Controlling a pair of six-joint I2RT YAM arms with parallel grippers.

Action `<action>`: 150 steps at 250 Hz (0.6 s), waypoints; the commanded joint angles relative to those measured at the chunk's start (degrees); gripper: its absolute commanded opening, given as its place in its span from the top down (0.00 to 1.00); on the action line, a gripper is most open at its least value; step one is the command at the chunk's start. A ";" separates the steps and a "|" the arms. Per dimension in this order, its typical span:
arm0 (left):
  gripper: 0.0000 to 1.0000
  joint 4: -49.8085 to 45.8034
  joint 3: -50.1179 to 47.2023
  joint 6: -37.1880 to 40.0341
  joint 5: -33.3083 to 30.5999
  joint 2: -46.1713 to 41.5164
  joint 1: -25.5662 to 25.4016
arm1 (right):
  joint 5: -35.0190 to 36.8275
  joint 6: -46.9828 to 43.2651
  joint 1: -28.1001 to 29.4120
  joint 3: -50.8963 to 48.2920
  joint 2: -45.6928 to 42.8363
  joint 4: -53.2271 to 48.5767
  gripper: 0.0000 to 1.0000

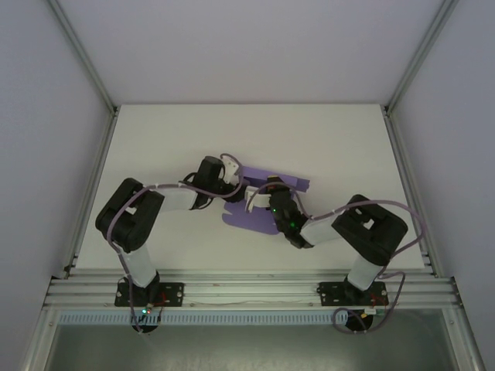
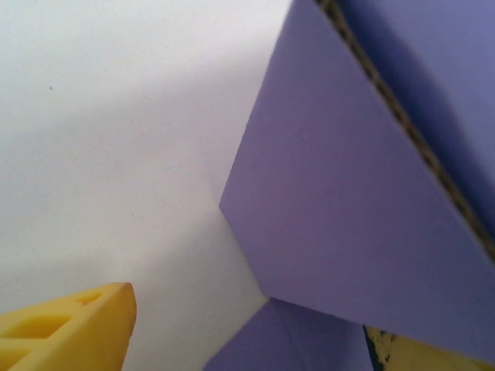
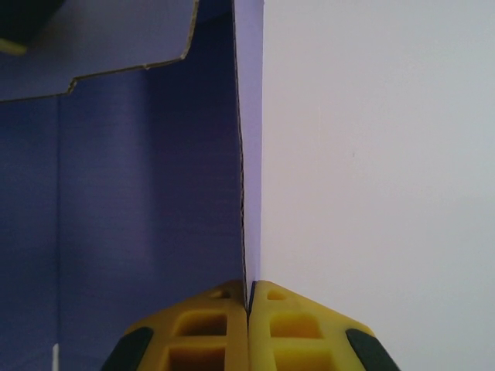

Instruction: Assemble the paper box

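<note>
risk sits mainly with the right end effector [image 3: 248, 297], which is pinched shut on the thin top edge of an upright wall of the paper box [image 1: 251, 222]. the card is thin, and a pull or twist from that narrow bite could crease the wall, tear it near the notched flap, or let it slip free and fall flat. the box is only partly folded and rests loose near the middle of the tabletop [image 1: 155, 154], so a sideways push could also slide the whole sheet rather than fold it.

the left end effector [image 2: 247, 317] stands wide open at the box's left side. a slanted purple panel rises between its spread jaws, and the near yellow finger [image 2: 77, 328] is clear of the card. closing from here could catch the panel at an angle and buckle it. whether the far finger touches the card i cannot tell.
</note>
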 commanded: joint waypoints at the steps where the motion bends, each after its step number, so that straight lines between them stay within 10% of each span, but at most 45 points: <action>1: 0.26 5.23 4.02 1.53 2.59 0.53 -0.32 | -7.47 4.80 1.57 -0.99 -1.19 -10.29 1.00; 150: 0.26 9.45 7.55 5.18 9.49 3.87 -1.60 | -16.10 15.70 -3.12 5.09 -3.46 -29.16 1.00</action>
